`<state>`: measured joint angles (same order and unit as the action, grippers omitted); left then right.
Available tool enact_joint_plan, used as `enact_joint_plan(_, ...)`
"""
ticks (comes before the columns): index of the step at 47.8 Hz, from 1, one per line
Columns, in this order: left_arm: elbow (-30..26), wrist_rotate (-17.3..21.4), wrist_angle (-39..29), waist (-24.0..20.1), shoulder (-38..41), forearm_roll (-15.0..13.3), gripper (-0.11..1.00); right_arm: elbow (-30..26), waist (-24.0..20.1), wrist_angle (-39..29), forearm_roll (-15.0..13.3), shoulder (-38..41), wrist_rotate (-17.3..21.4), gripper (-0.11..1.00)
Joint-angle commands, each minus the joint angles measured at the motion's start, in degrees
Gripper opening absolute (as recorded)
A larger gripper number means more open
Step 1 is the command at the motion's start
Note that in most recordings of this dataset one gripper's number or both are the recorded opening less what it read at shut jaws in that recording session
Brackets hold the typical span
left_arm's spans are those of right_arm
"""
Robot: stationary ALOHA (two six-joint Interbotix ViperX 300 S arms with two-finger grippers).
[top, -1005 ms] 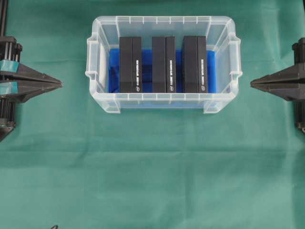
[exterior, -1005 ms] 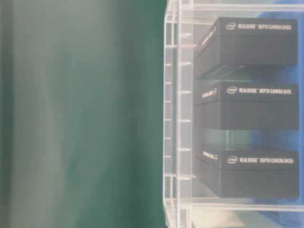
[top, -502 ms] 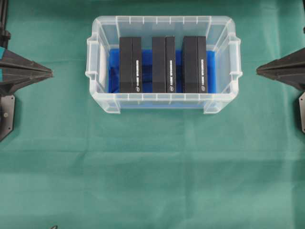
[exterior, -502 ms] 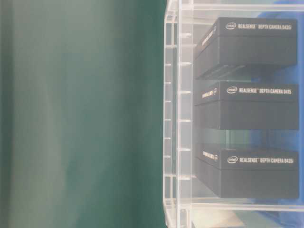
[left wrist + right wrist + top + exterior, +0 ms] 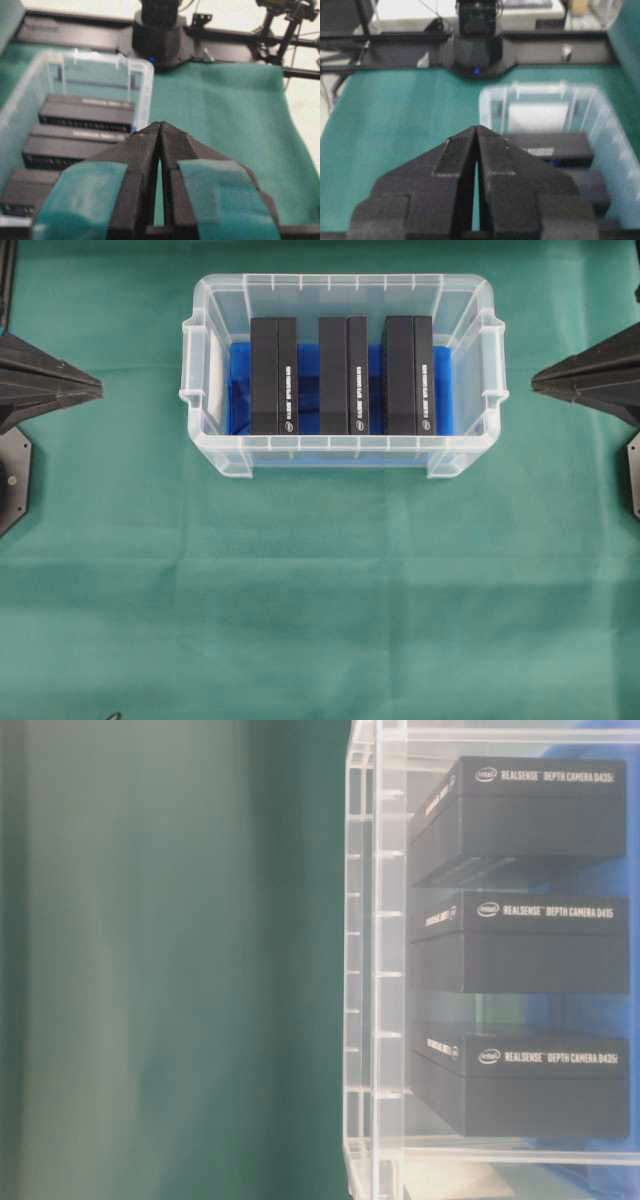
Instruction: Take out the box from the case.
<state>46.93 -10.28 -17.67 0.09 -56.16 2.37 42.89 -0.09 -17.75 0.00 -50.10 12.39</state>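
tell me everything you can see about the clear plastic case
The case is a rectangular bin of clear, translucent plastic with a ribbed rim and a handle at each short end. It sits upright and lidless on the green cloth. A blue lining covers its bottom, and three black boxes stand in it side by side. Neither gripper touches it.

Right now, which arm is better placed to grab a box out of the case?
Near even. Both the left pincer and right pincer are shut, empty, and outside the case. Slight edge to the right: its tip sits closer to the case wall, beside the rightmost box.
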Motion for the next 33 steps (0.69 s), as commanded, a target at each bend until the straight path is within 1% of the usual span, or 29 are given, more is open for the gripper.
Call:
enact_joint_plan(1,-2.5,-2.3,-4.1,0.8,0.7,0.0,0.01,-2.3,-0.1,-5.0,0.2,0.2,1.9,0.0)
enact_joint_plan(5,-4.5,-4.4,-11.5,1.6,1.2,0.0,0.01,-3.8,-0.1,-14.1,0.0,0.7,4.5,0.0)
enact_joint_plan(7,-5.9,-5.3,-17.0,2.0,1.7,0.0,0.01,-4.7,-0.1,-18.3,-0.1,1.1,5.4,0.0)
enact_joint_plan(11,-9.0,-6.1,-26.8,2.5,2.9,0.0,0.01,-7.3,-0.1,-27.4,-0.4,2.3,7.5,0.0)
enact_joint_plan(16,-12.8,-6.4,-37.3,3.1,5.1,0.0,0.01,-10.8,-0.1,-38.5,-0.5,4.4,8.5,0.0)
enact_joint_plan(23,-16.9,-7.3,-46.8,3.6,7.9,-0.3,0.01,-15.5,-0.1,-52.1,-0.5,8.2,9.8,0.0)
enact_joint_plan(28,-18.7,-10.4,-51.9,4.1,9.7,-0.4,0.01,-17.6,-0.1,-60.4,-0.2,10.5,11.3,0.0)
enact_joint_plan(31,-19.3,-12.6,-54.9,4.7,10.5,-0.4,0.01,-18.5,-0.1,-64.1,0.3,11.3,12.2,0.0)
enact_joint_plan(33,-19.5,-13.8,-56.3,5.0,10.8,-0.4,0.01,-18.9,0.0,-65.4,0.4,12.0,12.7,0.0)
